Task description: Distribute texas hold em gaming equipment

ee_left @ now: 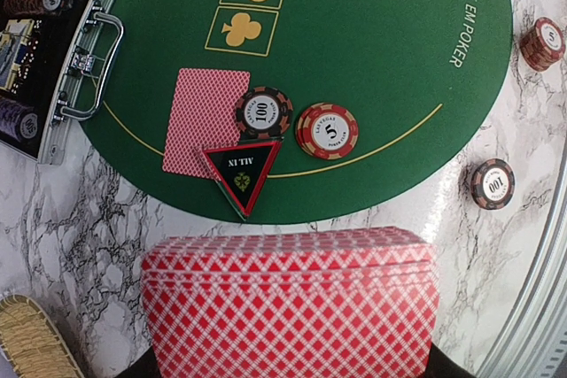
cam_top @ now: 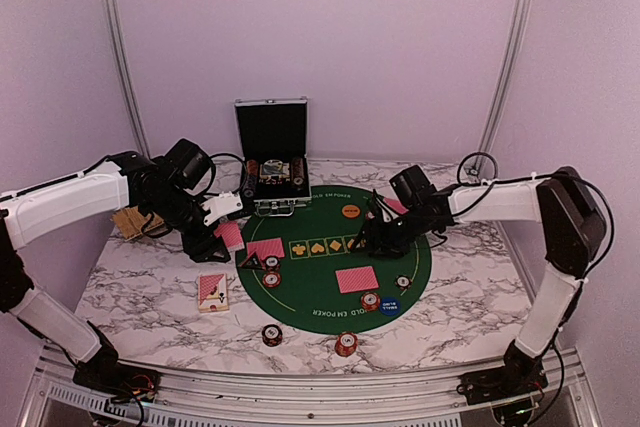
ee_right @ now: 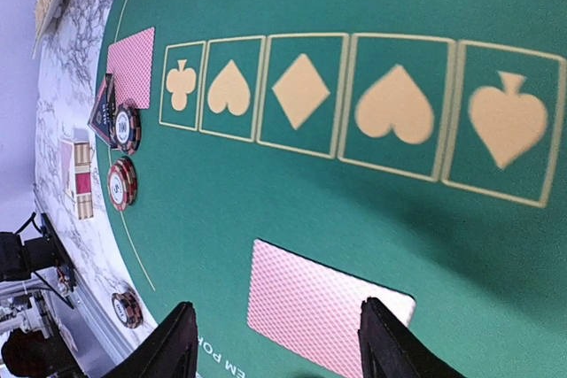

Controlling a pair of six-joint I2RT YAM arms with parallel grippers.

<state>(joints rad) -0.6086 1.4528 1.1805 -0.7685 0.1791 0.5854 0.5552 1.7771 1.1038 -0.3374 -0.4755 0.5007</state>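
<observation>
Reading 100 chip (ee_left: 264,112), 5 chip (ee_left: 327,130), ALL IN triangle (ee_left: 242,173)

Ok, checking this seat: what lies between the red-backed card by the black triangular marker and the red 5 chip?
A round black striped 100 chip; the left wrist view shows it.

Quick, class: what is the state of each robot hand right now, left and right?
Left hand: closed, holding a stack of red-backed cards.
Right hand: open, holding nothing, over a card lying on the green mat.
</observation>
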